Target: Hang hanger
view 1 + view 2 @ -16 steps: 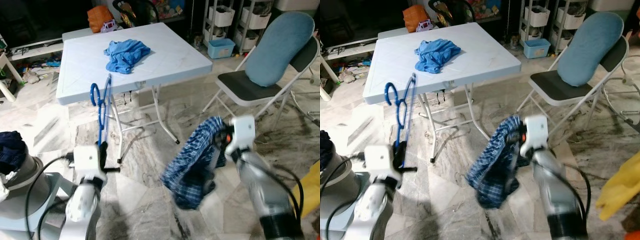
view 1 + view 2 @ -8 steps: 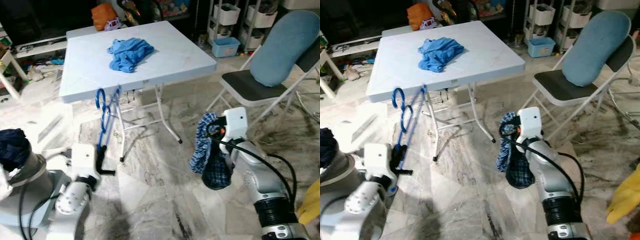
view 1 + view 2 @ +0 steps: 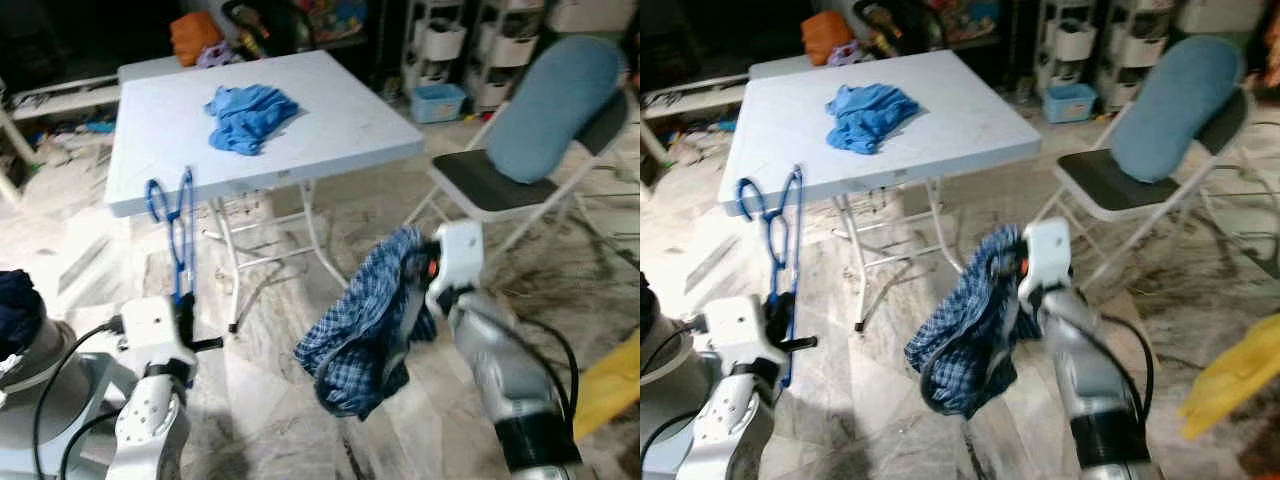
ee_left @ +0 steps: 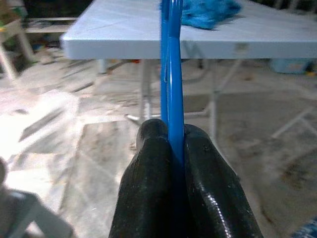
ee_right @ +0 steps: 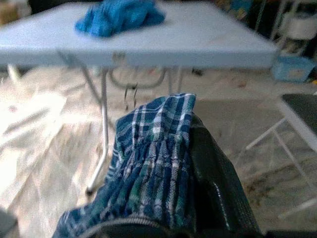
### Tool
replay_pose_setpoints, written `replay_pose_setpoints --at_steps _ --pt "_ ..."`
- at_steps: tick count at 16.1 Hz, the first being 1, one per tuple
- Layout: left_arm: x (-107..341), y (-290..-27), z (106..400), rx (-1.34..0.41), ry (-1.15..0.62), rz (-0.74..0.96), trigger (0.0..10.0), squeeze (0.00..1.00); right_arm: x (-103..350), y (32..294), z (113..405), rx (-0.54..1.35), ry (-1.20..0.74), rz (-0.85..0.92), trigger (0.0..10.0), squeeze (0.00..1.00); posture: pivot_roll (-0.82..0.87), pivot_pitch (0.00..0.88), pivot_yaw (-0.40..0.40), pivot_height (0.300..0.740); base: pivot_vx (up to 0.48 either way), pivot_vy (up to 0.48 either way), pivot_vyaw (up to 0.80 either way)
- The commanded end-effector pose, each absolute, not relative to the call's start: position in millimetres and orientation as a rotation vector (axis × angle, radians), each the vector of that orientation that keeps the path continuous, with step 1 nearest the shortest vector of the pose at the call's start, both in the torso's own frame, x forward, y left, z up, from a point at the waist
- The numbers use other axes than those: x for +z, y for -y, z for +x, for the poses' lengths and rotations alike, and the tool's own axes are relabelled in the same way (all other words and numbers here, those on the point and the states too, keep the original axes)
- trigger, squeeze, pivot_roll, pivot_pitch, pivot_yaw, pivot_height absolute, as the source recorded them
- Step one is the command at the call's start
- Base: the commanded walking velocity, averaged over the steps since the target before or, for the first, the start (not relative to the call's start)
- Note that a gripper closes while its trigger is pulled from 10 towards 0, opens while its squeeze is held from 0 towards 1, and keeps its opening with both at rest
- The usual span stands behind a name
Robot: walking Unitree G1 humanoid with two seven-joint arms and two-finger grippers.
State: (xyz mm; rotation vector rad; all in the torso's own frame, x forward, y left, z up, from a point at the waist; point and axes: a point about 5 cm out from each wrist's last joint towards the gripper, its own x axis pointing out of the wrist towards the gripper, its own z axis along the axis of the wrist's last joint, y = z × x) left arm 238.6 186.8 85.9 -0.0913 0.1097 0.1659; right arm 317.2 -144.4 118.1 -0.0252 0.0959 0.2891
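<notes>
The left gripper (image 4: 171,148) has its jaws clenched on an upright blue hanger (image 3: 180,225); the right gripper (image 3: 420,290) has its jaws grasping a draped plaid shirt (image 3: 365,330), the counter (image 3: 330,120) beyond both.

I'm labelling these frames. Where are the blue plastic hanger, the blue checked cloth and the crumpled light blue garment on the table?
Blue plastic hanger (image 3: 180,235): left eye view, on its long shaft.
Blue checked cloth (image 3: 358,335): left eye view, on its hanging middle.
Crumpled light blue garment (image 3: 868,113): right eye view, on its centre folds.
</notes>
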Motion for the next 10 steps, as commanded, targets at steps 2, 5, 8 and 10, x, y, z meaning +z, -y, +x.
replay_pose_setpoints --at_steps 2,5,8,10 --pt "98 -187 239 0.16 -0.054 -0.082 10.0 0.0 125 134 315 0.33 -0.076 0.057 10.0 0.0 -0.02 0.0 0.067 0.74 0.454 0.0 0.0" --pt "96 -182 238 0.156 -0.066 -0.098 10.0 0.0 121 126 308 0.35 -0.072 0.083 10.0 0.0 -0.02 0.0 0.068 0.74 0.453 0.0 0.0" --pt "96 -183 238 0.157 -0.072 -0.105 10.0 0.0 122 124 306 0.347 -0.062 0.104 10.0 0.0 -0.02 0.0 0.072 0.74 0.445 0.0 0.0" --pt "96 -184 238 0.16 -0.078 -0.113 10.0 0.0 125 126 310 0.334 -0.055 0.107 10.0 0.0 -0.02 0.0 0.072 0.74 0.424 0.0 0.0"
